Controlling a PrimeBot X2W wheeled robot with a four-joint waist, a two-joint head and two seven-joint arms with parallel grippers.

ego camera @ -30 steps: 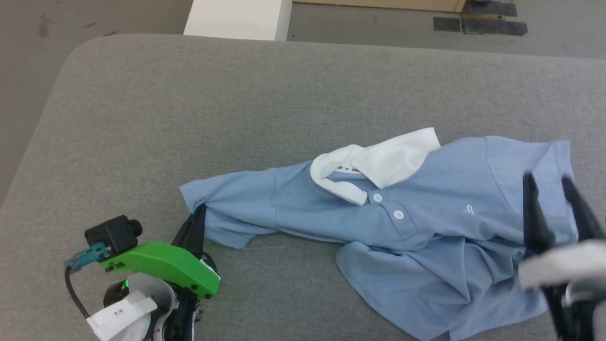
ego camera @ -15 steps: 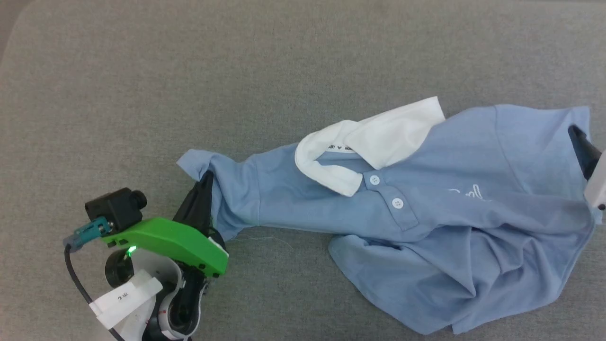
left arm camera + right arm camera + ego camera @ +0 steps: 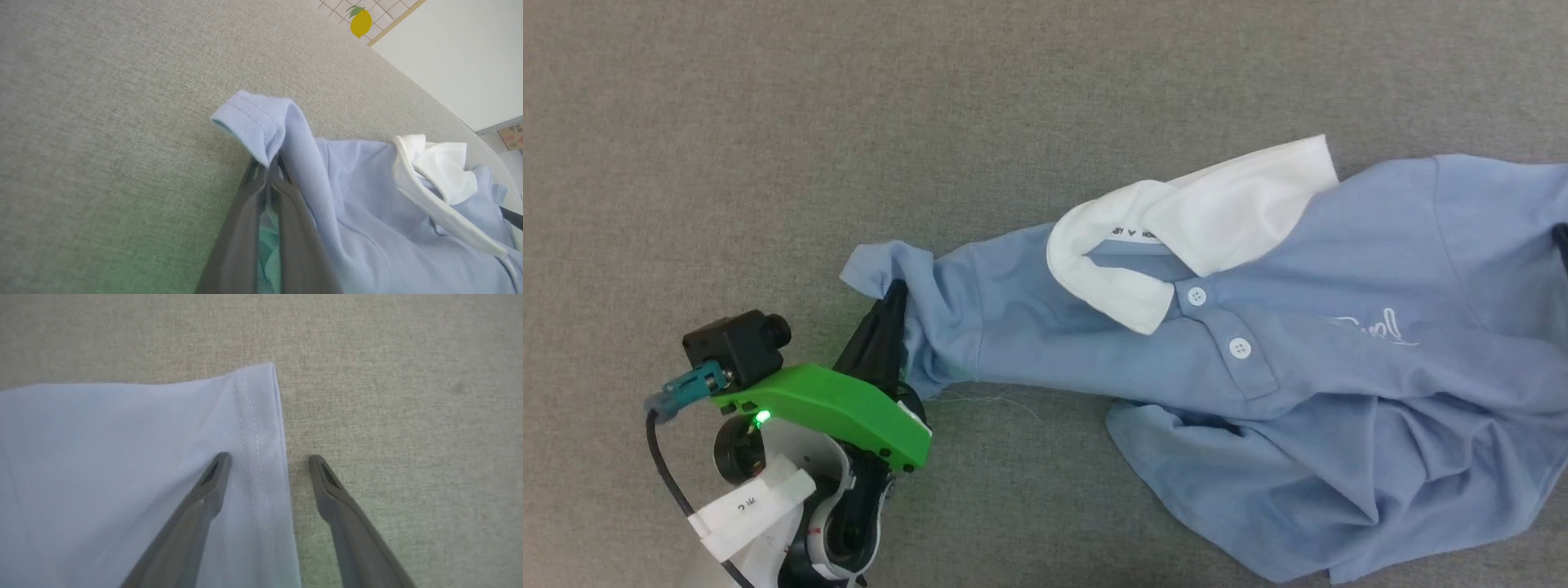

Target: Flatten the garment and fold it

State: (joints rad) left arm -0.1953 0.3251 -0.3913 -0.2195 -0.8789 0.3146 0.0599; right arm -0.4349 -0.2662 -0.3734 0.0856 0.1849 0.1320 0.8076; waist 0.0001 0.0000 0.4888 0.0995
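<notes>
Head view: a light blue short-sleeved polo shirt point(image 3: 1258, 367) of soft fabric lies front side up and rumpled on a flat grey woven fabric surface point(image 3: 849, 122). The left gripper point(image 3: 897, 292), carrying a bright green plastic bracket point(image 3: 825, 404) on its wrist, has its two dark fingers pressed together on the cuff of the sleeve nearest it. The rest of the shirt extends away from the fingertips to their right. The folded white collar point(image 3: 1192, 220) comes first, then two small round white buttons point(image 3: 1240, 348), then the white script logo point(image 3: 1376, 327); the lower body is bunched in creases. Left wrist view: the jaws are clamped on the sleeve edge. The cuff stands up just beyond the fingertips and folds over them, with the collar further off to the right of the fingers. Right wrist view: the right gripper point(image 3: 269, 459) has its fingers spread wide and grips nothing. One fingertip is over the stitched hem of the other sleeve and the other is over bare grey surface, with the hem's edge running between them. Whether either tip touches down cannot be told.
</notes>
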